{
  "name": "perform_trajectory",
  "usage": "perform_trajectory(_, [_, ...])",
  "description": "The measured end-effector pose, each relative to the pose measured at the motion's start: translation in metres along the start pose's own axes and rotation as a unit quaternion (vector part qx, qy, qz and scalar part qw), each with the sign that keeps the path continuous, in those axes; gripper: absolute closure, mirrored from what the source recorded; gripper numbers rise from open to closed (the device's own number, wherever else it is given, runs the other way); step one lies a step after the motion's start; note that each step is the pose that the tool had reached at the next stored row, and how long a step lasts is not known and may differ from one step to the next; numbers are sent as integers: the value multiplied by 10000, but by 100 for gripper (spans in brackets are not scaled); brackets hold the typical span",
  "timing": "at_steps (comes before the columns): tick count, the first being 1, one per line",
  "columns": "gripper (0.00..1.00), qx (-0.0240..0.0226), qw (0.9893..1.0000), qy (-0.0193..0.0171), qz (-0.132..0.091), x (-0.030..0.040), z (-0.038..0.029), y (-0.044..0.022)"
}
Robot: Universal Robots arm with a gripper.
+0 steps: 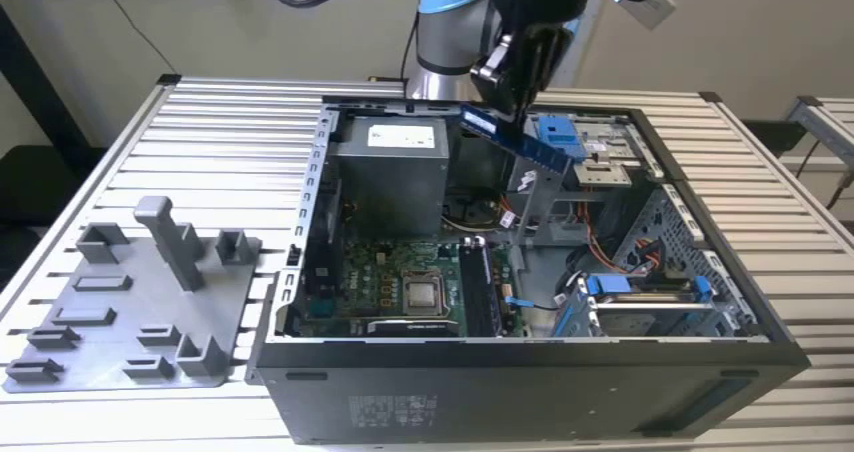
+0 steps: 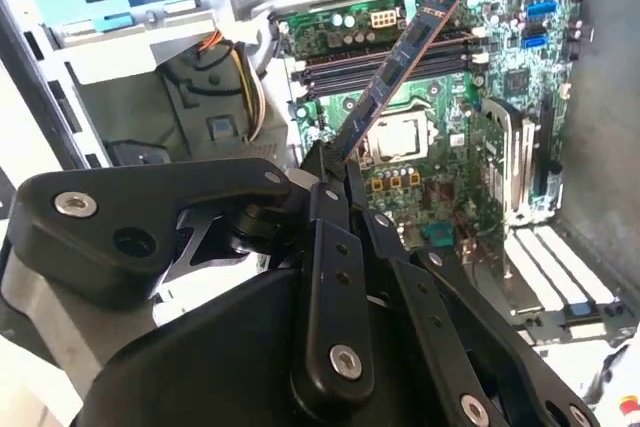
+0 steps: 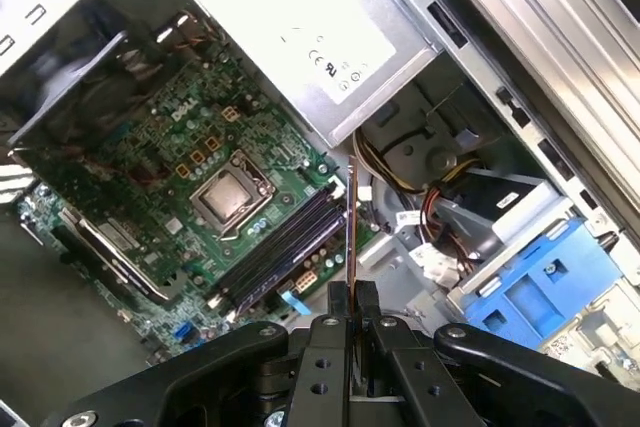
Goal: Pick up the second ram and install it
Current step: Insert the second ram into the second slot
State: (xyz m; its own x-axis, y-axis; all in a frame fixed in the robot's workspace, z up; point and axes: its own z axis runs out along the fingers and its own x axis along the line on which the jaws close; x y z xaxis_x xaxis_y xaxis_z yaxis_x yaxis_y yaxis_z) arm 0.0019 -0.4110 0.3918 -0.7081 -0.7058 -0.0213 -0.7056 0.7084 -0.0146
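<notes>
My gripper (image 1: 498, 105) hangs over the open computer case (image 1: 534, 362), shut on the second ram (image 1: 523, 144), a slim dark strip tilted down toward the exterior view's right. In the second wrist view the ram (image 2: 395, 72) sticks out from between the fingers (image 2: 322, 179) and crosses over the long black memory slots (image 2: 385, 59) next to the silver processor (image 2: 400, 137). In the first wrist view the ram (image 3: 350, 232) shows edge-on above the gripper (image 3: 350, 297), beside the slots (image 3: 280, 247). The stick is held in the air, well above the motherboard (image 1: 387, 277).
A silver power supply (image 1: 391, 172) stands at the back of the case. Blue drive clips (image 1: 561, 137) and a drive cage (image 1: 641, 297) fill the exterior view's right side, with cables between. A grey fixture plate (image 1: 134, 312) with upright posts lies on the slatted table at the left.
</notes>
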Motion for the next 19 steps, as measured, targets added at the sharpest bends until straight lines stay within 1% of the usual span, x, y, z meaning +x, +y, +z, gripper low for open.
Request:
perform_trajectory(3, [86,5,9997,3,233,0,7,0])
perform_trajectory(5, [86,9,9992,6,388,0,12,0])
perform_trajectory(7, [86,12,9985,8,545,0,16,0])
perform_trajectory(9, [86,16,9976,11,698,0,20,0])
perform_trajectory(11, [86,19,9964,13,849,0,25,0])
perform_trajectory(14, [86,24,9942,16,1079,1,31,0])
perform_trajectory(16, [86,27,9924,19,1228,1,35,1])
perform_trajectory(19, [86,32,9895,22,1448,1,41,1])
